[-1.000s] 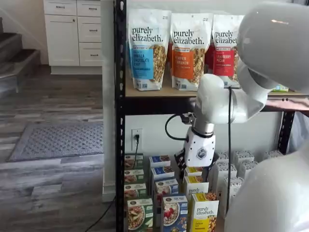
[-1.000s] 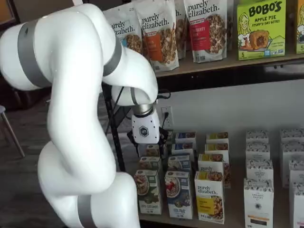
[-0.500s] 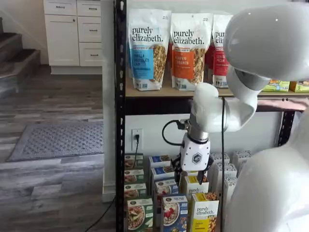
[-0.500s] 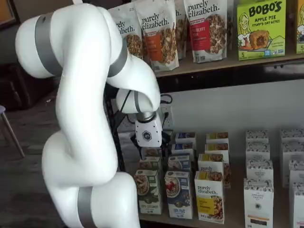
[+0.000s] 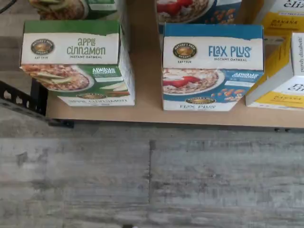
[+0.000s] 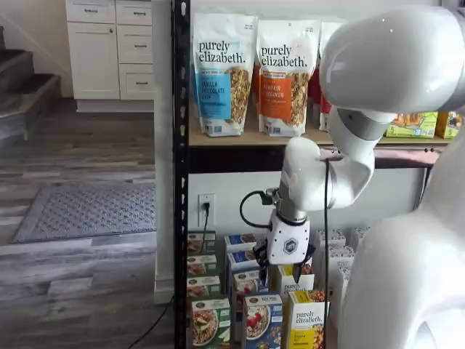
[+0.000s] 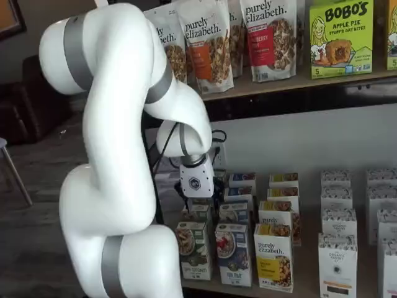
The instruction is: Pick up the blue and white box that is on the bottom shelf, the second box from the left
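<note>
The blue and white box [image 5: 212,71] stands upright at the front edge of the bottom shelf [image 5: 147,111], with a bowl of red berries on its front. It shows in both shelf views [image 6: 263,320] [image 7: 234,253], in the front row between a green-fronted carton [image 5: 76,61] and a yellow-fronted carton [image 5: 280,71]. My gripper [image 6: 285,270] [image 7: 197,202] hangs fingers-down over the rows of cartons behind the front row, above the box and apart from it. Its black fingers stand open with nothing between them.
More cartons stand in rows behind the front ones. White cartons [image 7: 338,245] fill the shelf's right side. Granola bags [image 6: 221,73] line the upper board. A black rack post [image 6: 179,182] rises at the left. Grey plank floor [image 5: 152,180] lies before the shelf.
The arm has lowered, and the gripper has come down and forward over the carton rows, closer to the front row. The fingers have stayed open.
</note>
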Robot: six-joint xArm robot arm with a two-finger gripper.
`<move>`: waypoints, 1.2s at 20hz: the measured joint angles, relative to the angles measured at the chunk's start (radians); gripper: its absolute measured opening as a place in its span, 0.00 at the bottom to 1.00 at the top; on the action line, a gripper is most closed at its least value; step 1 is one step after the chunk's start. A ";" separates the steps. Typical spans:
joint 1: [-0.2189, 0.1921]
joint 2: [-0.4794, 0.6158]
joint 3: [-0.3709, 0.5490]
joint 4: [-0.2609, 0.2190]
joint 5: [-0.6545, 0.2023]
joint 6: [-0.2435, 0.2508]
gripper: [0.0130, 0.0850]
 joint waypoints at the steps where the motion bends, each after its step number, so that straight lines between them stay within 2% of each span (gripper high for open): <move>1: 0.001 0.010 -0.002 0.000 -0.010 0.001 1.00; 7: 0.010 0.055 -0.013 -0.014 -0.049 0.021 1.00; 13: 0.009 0.109 -0.032 -0.072 -0.096 0.073 1.00; 22: 0.010 0.241 -0.088 -0.019 -0.172 0.022 1.00; 24: 0.005 0.267 -0.100 -0.029 -0.186 0.028 1.00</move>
